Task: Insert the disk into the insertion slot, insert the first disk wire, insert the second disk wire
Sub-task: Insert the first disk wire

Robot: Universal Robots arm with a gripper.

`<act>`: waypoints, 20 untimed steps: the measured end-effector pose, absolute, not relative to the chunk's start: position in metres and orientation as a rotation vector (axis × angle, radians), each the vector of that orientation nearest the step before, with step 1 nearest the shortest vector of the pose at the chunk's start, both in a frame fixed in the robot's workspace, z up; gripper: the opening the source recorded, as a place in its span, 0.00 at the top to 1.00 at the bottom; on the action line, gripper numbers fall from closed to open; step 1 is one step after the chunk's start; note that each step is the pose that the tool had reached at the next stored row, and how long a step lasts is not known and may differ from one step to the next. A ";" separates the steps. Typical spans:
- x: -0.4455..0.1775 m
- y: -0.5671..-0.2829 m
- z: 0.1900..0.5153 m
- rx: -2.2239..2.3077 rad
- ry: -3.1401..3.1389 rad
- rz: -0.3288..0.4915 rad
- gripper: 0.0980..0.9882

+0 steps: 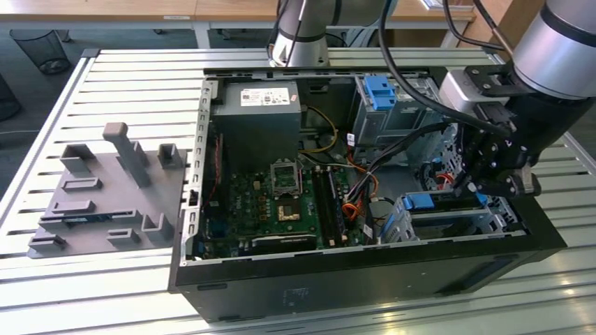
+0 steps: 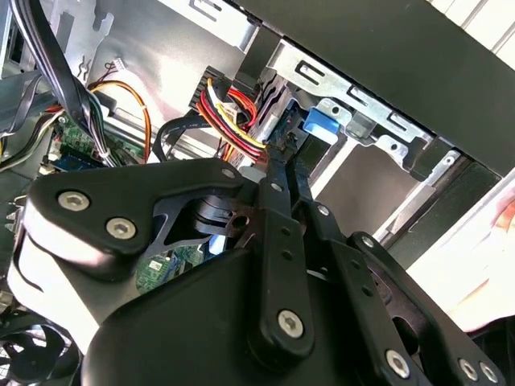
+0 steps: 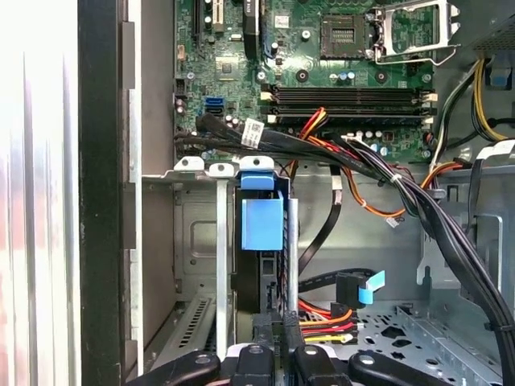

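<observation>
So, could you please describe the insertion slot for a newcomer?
Find the open black computer case. In its nearest corner on the exterior view's right sits the insertion slot. It is a low silver cage, unlike the taller grey bay beyond.

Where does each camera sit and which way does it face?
Exterior view: off the arm, looking down into the open computer case; arm and hand at its right.
First wrist view: on the arm, looking past the hand at the disk and motherboard.
Second wrist view: on the arm, looking along the hand toward the insertion slot.
Shared: the blue-framed disk.
</observation>
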State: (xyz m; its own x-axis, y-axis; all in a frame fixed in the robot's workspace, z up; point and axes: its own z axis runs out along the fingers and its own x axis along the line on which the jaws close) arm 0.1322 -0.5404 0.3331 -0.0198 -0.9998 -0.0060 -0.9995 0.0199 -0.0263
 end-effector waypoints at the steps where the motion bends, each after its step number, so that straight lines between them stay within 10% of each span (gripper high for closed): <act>1: 0.132 -0.540 0.333 -2.183 2.227 -0.023 0.93; 20: 0.132 -0.540 0.328 -2.183 2.227 -0.021 0.84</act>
State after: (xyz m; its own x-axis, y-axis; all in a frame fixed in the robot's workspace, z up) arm 0.1323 -0.5396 0.3282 -0.0199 -0.9998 -0.0066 -0.9995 0.0201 -0.0257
